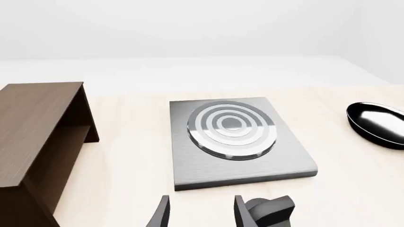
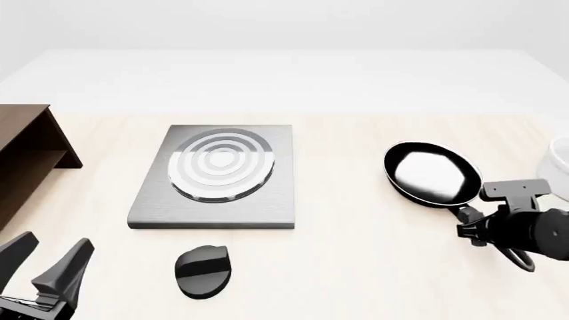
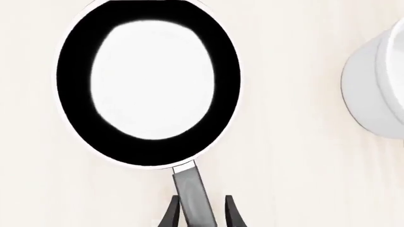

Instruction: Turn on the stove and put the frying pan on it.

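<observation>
The pan (image 3: 148, 80) handle is straddled by the open right gripper (image 3: 200, 213); it should be clamped squarely before lifting. The left gripper (image 2: 40, 267) is held open.

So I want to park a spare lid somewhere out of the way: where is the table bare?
Bare tabletop lies between the stove and the frying pan, and also behind the stove toward the far edge. Crowded spots: the right side, where the right gripper, pan handle and white cup cluster, and around the knob by the left gripper.

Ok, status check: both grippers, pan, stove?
Left gripper open, empty, short of knob. Right gripper straddling frying pan handle, open. Stove bare. White cup beside pan.
</observation>
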`<state>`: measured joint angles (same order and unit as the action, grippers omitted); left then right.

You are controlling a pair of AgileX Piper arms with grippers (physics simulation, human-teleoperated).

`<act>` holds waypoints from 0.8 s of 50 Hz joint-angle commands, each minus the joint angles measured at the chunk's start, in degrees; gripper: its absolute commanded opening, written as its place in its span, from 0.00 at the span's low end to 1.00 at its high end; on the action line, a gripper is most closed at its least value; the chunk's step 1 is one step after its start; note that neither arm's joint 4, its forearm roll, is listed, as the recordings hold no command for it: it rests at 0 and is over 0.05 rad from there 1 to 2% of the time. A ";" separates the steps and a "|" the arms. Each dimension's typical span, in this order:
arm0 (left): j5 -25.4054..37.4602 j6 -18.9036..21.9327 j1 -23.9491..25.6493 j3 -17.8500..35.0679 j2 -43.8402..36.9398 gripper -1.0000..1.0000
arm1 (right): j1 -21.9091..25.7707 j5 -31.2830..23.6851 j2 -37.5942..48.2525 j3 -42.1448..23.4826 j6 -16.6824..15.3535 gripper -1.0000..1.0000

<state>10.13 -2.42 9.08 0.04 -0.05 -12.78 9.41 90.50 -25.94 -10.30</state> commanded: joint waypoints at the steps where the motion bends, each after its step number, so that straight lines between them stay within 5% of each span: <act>1: 0.07 -0.09 -0.17 -0.03 0.00 1.00 | -0.04 -1.13 -1.40 0.08 0.77 0.00; 40: -0.01 -0.06 -0.28 -0.03 0.01 1.00 | 1.08 -14.04 -19.18 -1.04 -1.98 0.00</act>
<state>10.12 -2.28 8.96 0.04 -0.04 -12.15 -2.03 75.88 -25.82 -12.32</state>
